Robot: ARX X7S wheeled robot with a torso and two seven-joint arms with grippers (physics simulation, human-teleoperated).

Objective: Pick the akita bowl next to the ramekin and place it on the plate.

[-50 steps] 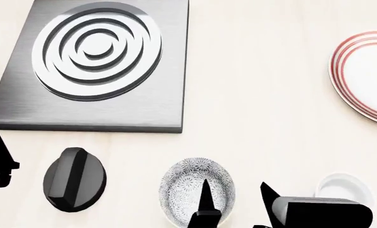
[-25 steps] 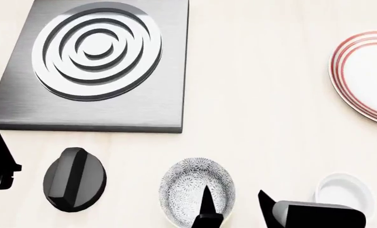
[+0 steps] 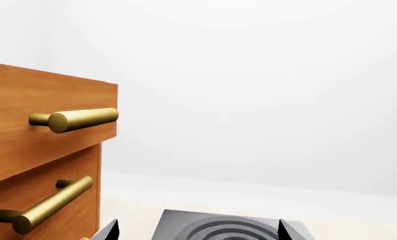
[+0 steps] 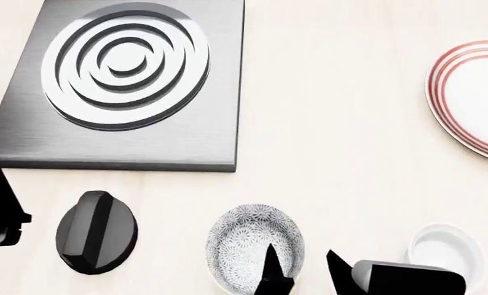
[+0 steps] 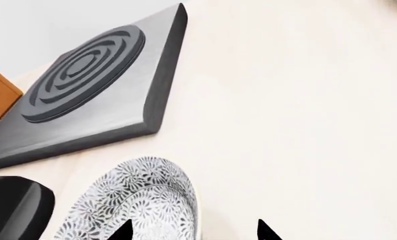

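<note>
**Over the patterned bowl, our right claw spread wide**

Near the front edge of the pale table (image 4: 342, 123), we hold our right claw (image 4: 303, 276) with its fingers apart, one black fingertip (image 4: 270, 264) over the inside of the akita bowl (image 4: 252, 243) and the other outside its rim, on the side toward the ramekin (image 4: 445, 246). We cannot tell whether either tip touches the bowl. The bowl stands upright between a black knob (image 4: 96, 230) and the white ramekin, apart from both. The red-ringed plate (image 4: 474, 98) lies well away at the far right, partly cut by the frame. A grey burner slab (image 4: 129, 80) with raised rings fills the far left. Our left claw (image 3: 195, 231) hangs with its tips spread, above that slab and beside a wooden drawer cabinet (image 3: 45, 150) with brass handles.
</note>
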